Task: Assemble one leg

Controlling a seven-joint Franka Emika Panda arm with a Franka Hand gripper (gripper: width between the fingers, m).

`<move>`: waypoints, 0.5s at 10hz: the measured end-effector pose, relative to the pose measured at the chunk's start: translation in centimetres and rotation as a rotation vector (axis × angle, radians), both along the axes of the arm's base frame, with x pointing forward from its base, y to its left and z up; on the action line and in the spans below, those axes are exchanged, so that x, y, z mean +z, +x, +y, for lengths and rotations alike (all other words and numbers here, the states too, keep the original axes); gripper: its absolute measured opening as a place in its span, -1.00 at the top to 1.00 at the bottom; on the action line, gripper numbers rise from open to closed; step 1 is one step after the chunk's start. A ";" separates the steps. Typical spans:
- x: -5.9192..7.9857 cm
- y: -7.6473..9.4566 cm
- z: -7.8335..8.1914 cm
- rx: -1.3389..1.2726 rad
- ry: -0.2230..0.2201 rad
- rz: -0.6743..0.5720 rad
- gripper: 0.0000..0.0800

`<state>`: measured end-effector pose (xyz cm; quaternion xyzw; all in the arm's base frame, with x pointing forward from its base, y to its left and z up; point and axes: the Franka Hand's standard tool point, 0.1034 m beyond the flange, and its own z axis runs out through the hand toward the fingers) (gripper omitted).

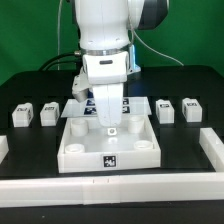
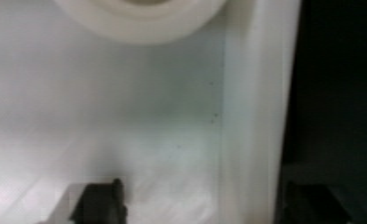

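The large white square panel [image 1: 85, 140] with round corner sockets lies in the middle of the table. My gripper [image 1: 111, 124] hangs straight down over its far half, low above the surface. In the wrist view the gripper [image 2: 210, 205] is open: one dark fingertip [image 2: 100, 202] is over the panel [image 2: 144, 120], the other is past its edge over the dark table. Nothing is between them but the panel's raised side rim. One socket [image 2: 144, 18] shows ahead. Several small white legs stand on the table, two at the exterior view's left [image 1: 22, 116] and two at its right [image 1: 166, 110].
A low white rail [image 1: 212, 148] runs along the table's edge at the exterior view's right, with another stub at the left [image 1: 3, 148] and a strip along the front [image 1: 110, 186]. The table cloth is black.
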<state>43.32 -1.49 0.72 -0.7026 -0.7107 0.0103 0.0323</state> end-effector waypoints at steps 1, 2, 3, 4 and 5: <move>0.0 0.0 0.0 0.000 0.000 0.001 0.36; 0.0 0.0 0.0 0.000 0.000 0.001 0.78; 0.1 0.1 0.0 -0.001 0.000 -0.006 0.78; 0.1 0.2 0.0 -0.001 0.000 -0.010 0.85; 0.1 0.2 0.0 -0.001 0.000 -0.012 0.85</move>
